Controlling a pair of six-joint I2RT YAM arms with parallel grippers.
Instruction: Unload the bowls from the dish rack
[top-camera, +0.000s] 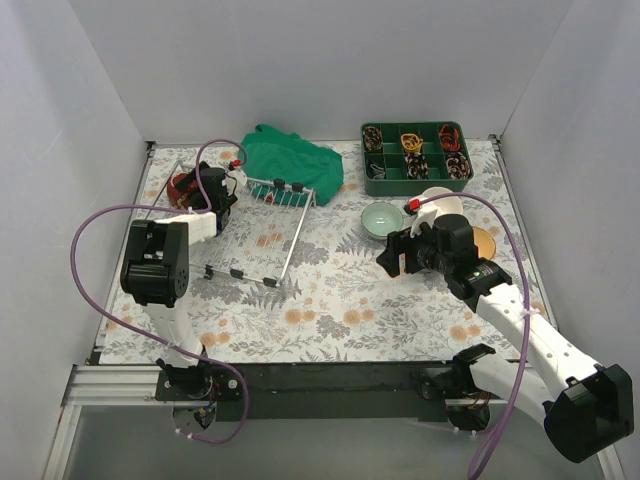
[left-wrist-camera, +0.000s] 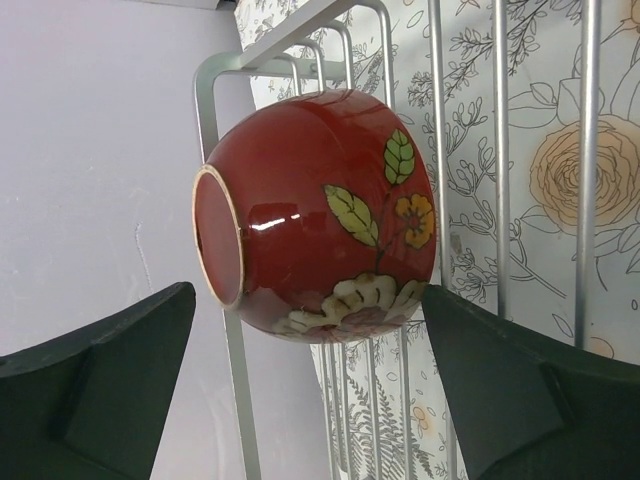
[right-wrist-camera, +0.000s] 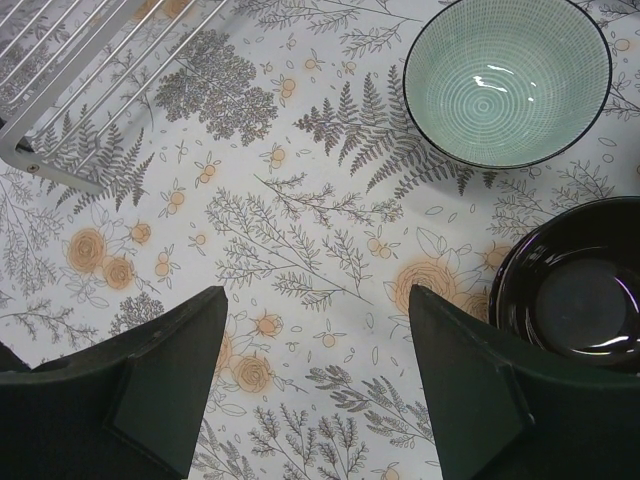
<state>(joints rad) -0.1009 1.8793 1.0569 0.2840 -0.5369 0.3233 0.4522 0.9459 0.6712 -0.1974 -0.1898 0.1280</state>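
a: where is the red bowl (left-wrist-camera: 320, 215) to be found?
b: it is seen lying on its side at the far left corner of the dish rack (top-camera: 297, 235). its foot ring is turned away from the rack's middle, and it is propped against the raised edge wires. no other bowl is made out in the rack.
a: how are the fingers set?
b: the left gripper (left-wrist-camera: 310, 390) is spread wide and nothing is grasped. the bowl lies just ahead of it, in line with the gap. the right gripper (right-wrist-camera: 315, 390) is parted too, with the patterned table (right-wrist-camera: 300, 230) and two bowls in its view.
a: how is the bowl expected to handle?
b: glazed ceramic is judged stiff, fairly heavy for its size, slick and breakable. a hold across the rounded belly could slip. the wall at the rim, pinched inside and out, is judged the safer place to be taken.
a: what stands in the way?
b: a finger could be caught on the upright rack wires just behind and beside the bowl. a green cloth (top-camera: 290, 160) is bunched just beyond the rack's far edge. at the right, the pale green bowl (right-wrist-camera: 507, 80) and the dark bowl (right-wrist-camera: 575, 290) are set near each other on the table, so a free spot would have to be chosen for setting down. the compartment tray (top-camera: 415, 188) at the far right is well apart.
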